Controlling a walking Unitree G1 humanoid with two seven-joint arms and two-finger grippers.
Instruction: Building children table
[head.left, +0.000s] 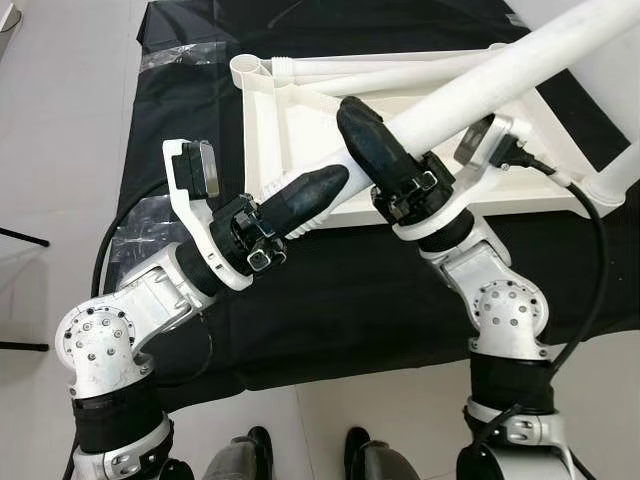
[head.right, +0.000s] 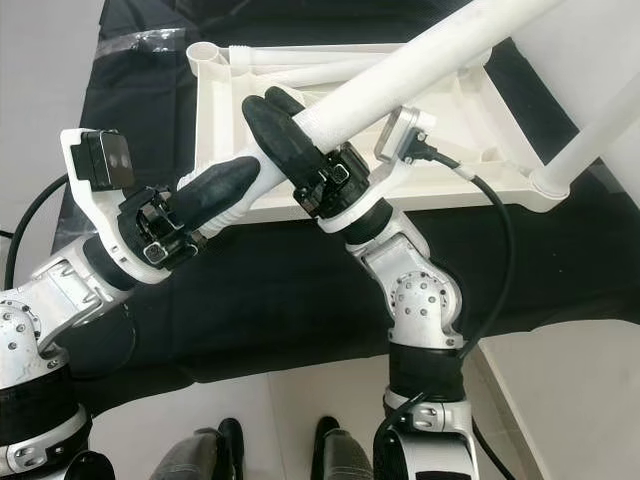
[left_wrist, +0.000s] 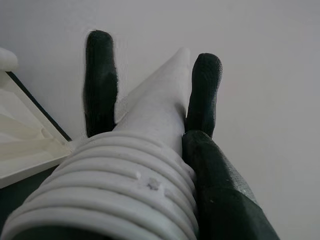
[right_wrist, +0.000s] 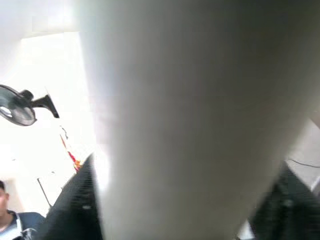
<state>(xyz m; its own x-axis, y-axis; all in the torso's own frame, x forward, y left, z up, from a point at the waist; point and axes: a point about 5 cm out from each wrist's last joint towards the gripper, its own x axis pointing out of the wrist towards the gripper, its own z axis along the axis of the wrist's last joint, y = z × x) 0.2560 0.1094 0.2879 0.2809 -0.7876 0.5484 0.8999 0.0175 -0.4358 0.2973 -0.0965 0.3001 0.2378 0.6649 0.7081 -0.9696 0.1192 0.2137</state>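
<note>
Right tool pinched the white table leg mid-shaft, left tool clamped near its ribbed end, above the upturned tabletop. Needed lining up square with the socket.

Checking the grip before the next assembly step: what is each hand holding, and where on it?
Both hold one white table leg: the left hand at its threaded lower end, the right hand just above, on the smooth shaft.
</note>
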